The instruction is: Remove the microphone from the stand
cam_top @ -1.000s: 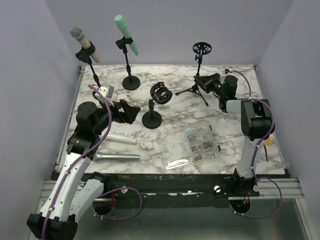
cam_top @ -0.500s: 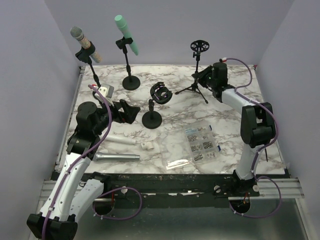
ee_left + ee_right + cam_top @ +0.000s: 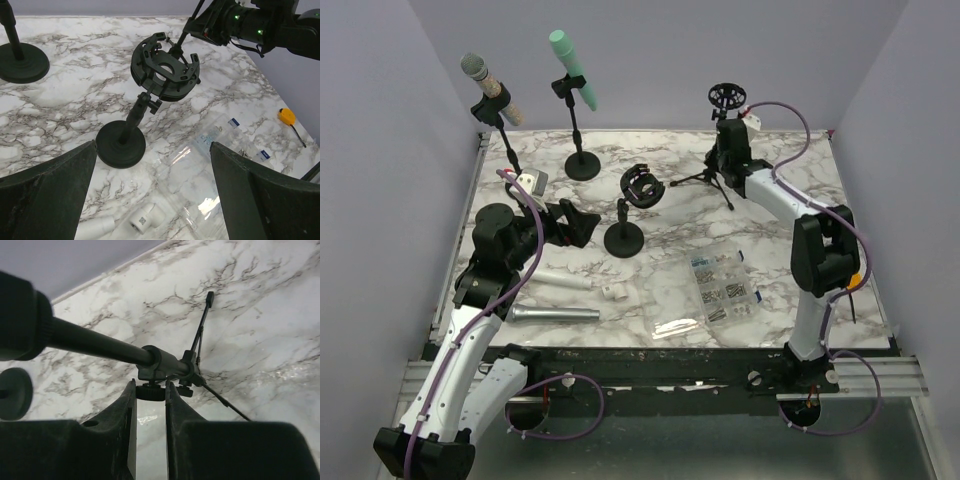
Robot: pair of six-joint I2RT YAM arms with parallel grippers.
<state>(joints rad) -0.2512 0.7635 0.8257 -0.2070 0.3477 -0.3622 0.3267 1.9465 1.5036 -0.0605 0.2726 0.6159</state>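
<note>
A grey-headed microphone (image 3: 485,82) and a teal microphone (image 3: 572,65) sit clipped in two round-base stands at the back left. My right gripper (image 3: 728,150) is at the tripod stand (image 3: 724,98) at the back right. In the right wrist view the gripper (image 3: 150,392) is shut on the black knob (image 3: 150,390) under the stand's pole (image 3: 100,342). My left gripper (image 3: 582,225) is open and empty, high over the table's left. In the left wrist view it (image 3: 152,146) faces an empty shock-mount stand (image 3: 165,67).
A clear box of screws (image 3: 722,285) and a plastic bag (image 3: 678,328) lie at the front middle. A silver tube (image 3: 555,314), a white tube (image 3: 565,279) and a white fitting (image 3: 614,293) lie near the left arm. A yellow tape measure (image 3: 286,116) lies at the right.
My right arm has turned at the wrist, its gripper staying shut at the tripod stand. The left arm has not moved.
</note>
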